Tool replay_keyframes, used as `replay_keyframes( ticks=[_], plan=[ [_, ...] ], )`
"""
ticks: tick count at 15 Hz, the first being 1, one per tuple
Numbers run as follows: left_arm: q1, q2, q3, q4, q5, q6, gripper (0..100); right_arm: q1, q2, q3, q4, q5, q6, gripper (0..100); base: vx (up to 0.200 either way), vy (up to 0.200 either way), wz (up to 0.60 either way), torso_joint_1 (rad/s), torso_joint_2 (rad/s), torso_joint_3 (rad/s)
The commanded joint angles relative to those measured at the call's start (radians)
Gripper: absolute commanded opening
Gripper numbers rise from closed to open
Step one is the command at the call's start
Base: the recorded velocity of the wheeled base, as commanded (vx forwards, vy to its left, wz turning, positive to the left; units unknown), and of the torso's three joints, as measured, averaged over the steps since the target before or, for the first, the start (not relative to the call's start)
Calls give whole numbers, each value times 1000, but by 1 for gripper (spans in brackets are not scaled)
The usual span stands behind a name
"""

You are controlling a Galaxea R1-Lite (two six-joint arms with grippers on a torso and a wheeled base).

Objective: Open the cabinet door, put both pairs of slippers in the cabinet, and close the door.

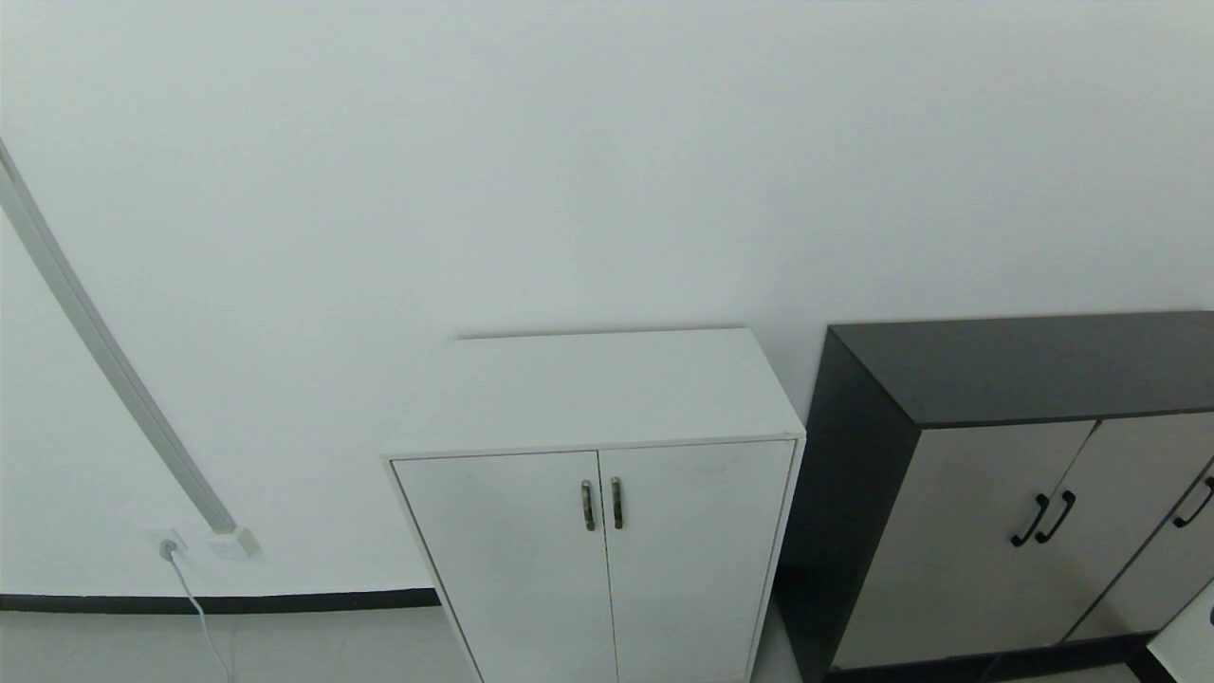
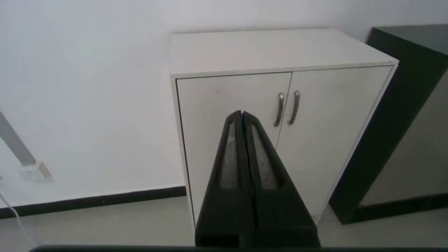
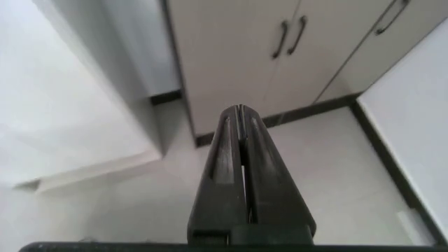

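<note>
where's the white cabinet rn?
Head view, centre-bottom: the white cabinet stands against the wall, both doors shut, with the dark cabinet just to its right and a wall socket farther off on its left.

No readable text, labels or numbers anywhere.

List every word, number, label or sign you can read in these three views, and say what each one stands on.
No readable text in any view.
The white cabinet, its door handles and the dark cabinet beside it show plain surfaces with no print.
The wall socket is too small to show any marking.
</note>
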Motion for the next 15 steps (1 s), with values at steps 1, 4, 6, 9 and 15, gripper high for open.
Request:
replay_keyframes(
  ticks=[1, 4, 6, 9, 15],
  plan=[
    [1, 1, 0, 0, 1, 0, 0, -1, -253, 2, 189, 63, 4, 0, 0, 0, 0, 0, 0, 0],
    [1, 1, 0, 0, 1, 0, 0, 1, -454, -1, 385, 132, 4, 0, 0, 0, 0, 0, 0, 0],
    [1, 1, 0, 0, 1, 0, 0, 2, -560, -3, 488, 169, 2, 0, 0, 0, 0, 0, 0, 0],
    [1, 1, 0, 0, 1, -2, 0, 22, -652, -4, 579, 192, -4, 0, 0, 0, 0, 0, 0, 0],
    [1, 1, 0, 0, 1, -2, 0, 91, -707, -6, 583, 146, -4, 0, 0, 0, 0, 0, 0, 0]
  ],
)
